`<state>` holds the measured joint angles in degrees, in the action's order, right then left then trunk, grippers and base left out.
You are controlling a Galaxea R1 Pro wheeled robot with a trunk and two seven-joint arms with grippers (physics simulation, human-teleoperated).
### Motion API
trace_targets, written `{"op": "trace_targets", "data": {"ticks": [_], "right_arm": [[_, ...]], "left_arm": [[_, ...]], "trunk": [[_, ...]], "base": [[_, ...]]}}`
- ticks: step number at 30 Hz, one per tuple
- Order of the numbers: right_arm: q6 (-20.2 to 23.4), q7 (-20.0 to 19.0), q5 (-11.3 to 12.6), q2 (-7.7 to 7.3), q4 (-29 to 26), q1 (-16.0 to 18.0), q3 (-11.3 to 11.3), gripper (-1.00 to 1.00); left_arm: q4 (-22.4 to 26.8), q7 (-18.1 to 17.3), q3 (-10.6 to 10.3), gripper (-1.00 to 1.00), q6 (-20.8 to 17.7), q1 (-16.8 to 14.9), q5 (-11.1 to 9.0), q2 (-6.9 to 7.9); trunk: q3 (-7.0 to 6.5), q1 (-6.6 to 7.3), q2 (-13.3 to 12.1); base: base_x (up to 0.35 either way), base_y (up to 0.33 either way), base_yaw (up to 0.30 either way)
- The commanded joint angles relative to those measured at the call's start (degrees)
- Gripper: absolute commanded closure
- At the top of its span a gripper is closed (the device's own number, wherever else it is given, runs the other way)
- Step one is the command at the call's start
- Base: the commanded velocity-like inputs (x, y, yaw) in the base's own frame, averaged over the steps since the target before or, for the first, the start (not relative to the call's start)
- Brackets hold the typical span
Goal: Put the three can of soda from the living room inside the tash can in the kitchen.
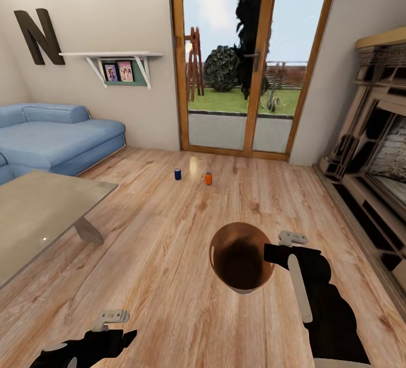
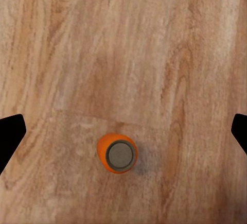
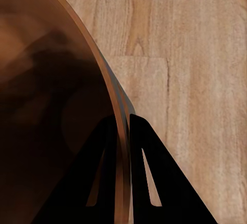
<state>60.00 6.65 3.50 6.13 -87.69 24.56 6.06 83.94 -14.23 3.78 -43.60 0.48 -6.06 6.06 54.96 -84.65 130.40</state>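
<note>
A living room with a warm wood-plank floor [image 1: 169, 244] is seen from the head camera. 2 small cylindrical soda cans are stood upright on the floor before the wood-framed glass doors [image 1: 248, 57]: a dark blue can [image 1: 177, 174] and, just to its right, an orange can [image 1: 208, 178], the 2 near each other but apart. A blue sofa [image 1: 56, 139] is placed along the left wall, and a low grey table [image 1: 39, 215] is seen in front of it. A white wall shelf [image 1: 113, 60] and a dark letter N [image 1: 38, 36] are mounted above the sofa. A pale stone fireplace [image 1: 372, 142] is set at the right.

The round tapered bin with a brown wood-coloured inside [image 1: 241, 255] is held above the floor by the right gripper [image 3: 122, 126], whose 2 black fingers are pressed on either side of the bin's rim, 1 inside and 1 outside.

The left gripper [image 1: 113, 328] is held well above the floor with its fingers spread wide. Under it, in the left wrist view, a third can, orange with a silvery top [image 2: 118, 153], is seen upright on the planks between the 2 dark fingertips [image 2: 9, 134], touched by neither.
</note>
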Motion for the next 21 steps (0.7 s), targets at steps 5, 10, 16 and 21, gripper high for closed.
{"op": "trace_targets", "data": {"ticks": [5,10,16,21], "right_arm": [[0.0,-0.2,0.9,0.02,0.0,0.0,0.0,1.00],[0.0,-0.2,0.9,0.02,0.0,0.0,0.0,1.00],[0.0,-0.1,0.8,0.02,0.0,0.0,0.0,1.00],[0.0,-0.1,0.8,0.02,0.0,0.0,0.0,1.00]], "left_arm": [[0.0,0.0,0.0,-1.00,0.0,0.0,0.0,0.00],[0.2,0.0,-0.1,-1.00,0.0,0.0,0.0,0.04],[0.2,0.0,-0.1,-1.00,0.0,0.0,0.0,0.08],[0.2,0.0,-0.1,-1.00,0.0,0.0,0.0,0.09]], "trunk": [[-0.01,0.00,0.0],[-0.01,0.00,0.0],[-0.01,0.00,0.0],[-0.01,0.00,0.0]], "base": [[0.000,0.000,0.000],[0.000,0.000,0.000],[0.000,0.000,0.000],[0.000,0.000,0.000]]}}
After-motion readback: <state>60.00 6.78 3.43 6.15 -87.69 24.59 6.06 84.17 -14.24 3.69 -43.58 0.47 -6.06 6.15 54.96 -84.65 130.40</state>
